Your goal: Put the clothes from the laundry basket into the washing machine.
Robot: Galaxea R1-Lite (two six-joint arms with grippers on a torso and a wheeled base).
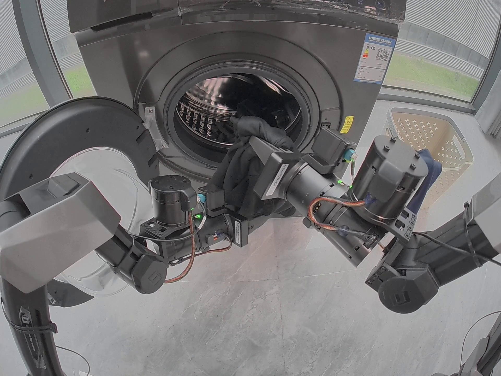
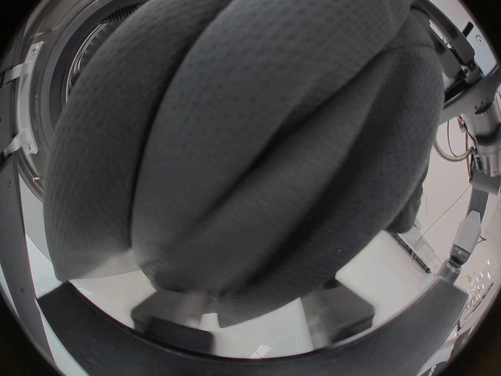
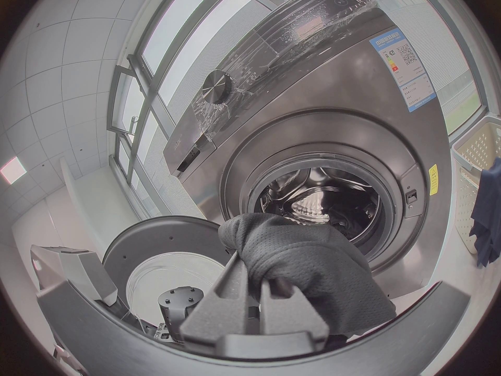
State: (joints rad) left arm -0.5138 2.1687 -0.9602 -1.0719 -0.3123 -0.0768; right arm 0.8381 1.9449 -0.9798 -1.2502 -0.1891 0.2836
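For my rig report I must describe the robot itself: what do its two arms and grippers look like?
The left arm and right arm are dark grey and black, with cylindrical joints and boxy links. A copper-coloured cable loops beside each wrist. The right gripper has dark grey, wedge-shaped fingers.

Garment (image 3: 308, 267) — charcoal black, fine dotted mesh weave. Washing machine (image 1: 130, 63) — dark metallic grey; label (image 1: 374, 58) blue and white; sticker (image 1: 347, 124) yellow. Basket (image 1: 433, 131) beige, star-like perforations. Cloth (image 1: 425, 178) navy. Floor (image 1: 261, 309) pale grey, marbled.
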